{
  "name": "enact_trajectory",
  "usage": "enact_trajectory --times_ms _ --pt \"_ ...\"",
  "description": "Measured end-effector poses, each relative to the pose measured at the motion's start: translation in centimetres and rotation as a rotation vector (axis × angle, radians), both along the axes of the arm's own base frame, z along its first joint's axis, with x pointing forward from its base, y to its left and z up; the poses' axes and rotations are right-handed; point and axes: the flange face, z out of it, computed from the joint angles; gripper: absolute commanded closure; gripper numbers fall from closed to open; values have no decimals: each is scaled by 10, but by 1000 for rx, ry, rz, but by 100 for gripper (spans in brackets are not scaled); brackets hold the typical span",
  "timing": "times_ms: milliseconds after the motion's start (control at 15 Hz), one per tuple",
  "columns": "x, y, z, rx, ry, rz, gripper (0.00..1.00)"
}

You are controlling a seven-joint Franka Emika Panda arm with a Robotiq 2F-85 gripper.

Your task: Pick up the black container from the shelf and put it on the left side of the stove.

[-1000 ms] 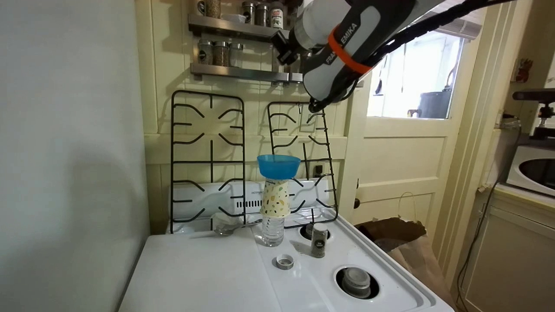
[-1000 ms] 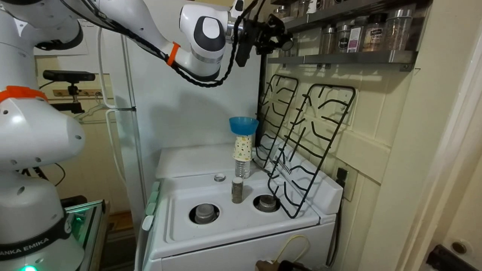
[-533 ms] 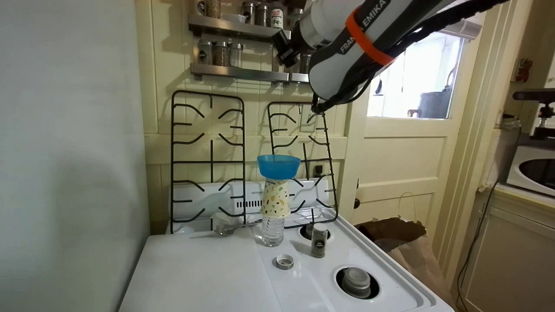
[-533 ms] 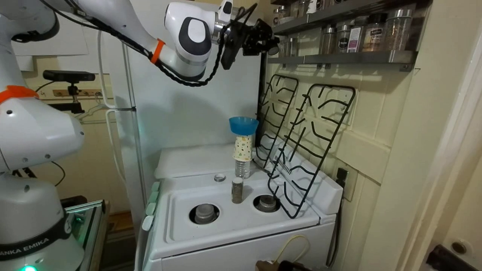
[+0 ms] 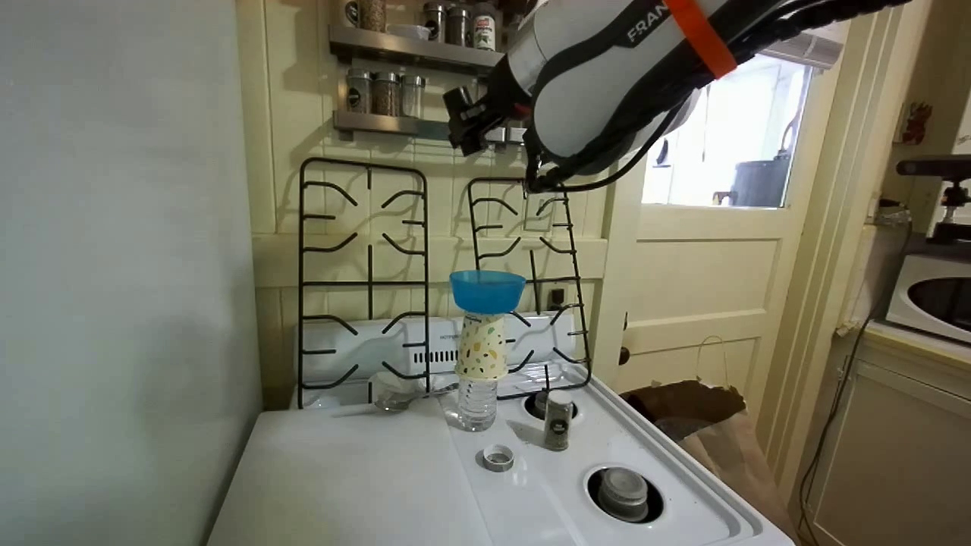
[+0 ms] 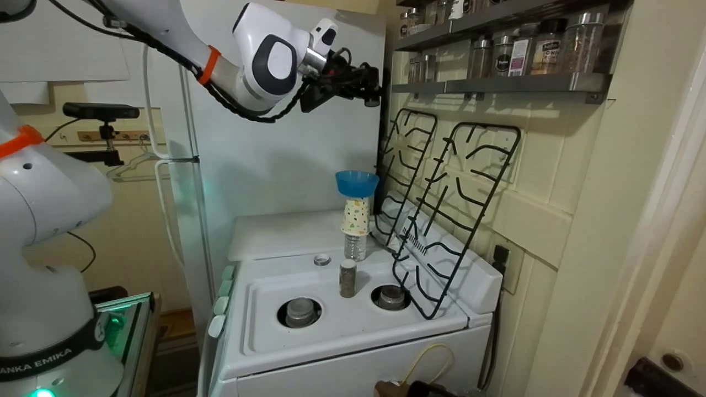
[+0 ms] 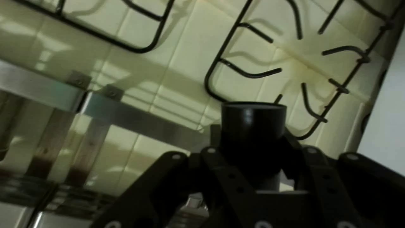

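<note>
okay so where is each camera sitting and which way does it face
Wrist view: behind the gripper, facing the wall and shelf; the gripper shows, holding the black container; picture apparently upside down.
In an exterior view: before the stove, facing the wall; arm and gripper show.
In an exterior view: beside the stove, facing the refrigerator; base, arm and gripper show.
Shared in both exterior views: stove, shelf and blue funnel.

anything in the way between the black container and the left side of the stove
Possibly: a blue funnel atop a patterned cup and clear bottle appears roughly beneath the black container, just right of the stove's flat left side. Going straight down might clip it; left first looks safer.
</note>
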Motion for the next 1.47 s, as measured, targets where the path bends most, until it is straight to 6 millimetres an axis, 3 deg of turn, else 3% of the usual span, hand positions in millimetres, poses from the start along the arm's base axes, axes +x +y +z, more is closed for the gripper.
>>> enact_trajectory --times_ms 467,533,667,733,867,1067,1267,1467 --pt "-3 55 -46 173 293 94 81" --pt "-6 59 -44 196 321 96 56" --pt "-13 51 -24 232 320 83 56" --pt "-15 45 -15 238 312 74 81" --pt "-18 40 -7 233 308 64 81" --pt "-16 50 -36 179 447 79 81" --pt "-19 71 -72 130 619 106 81" --pt "-25 92 -96 59 774 153 81"
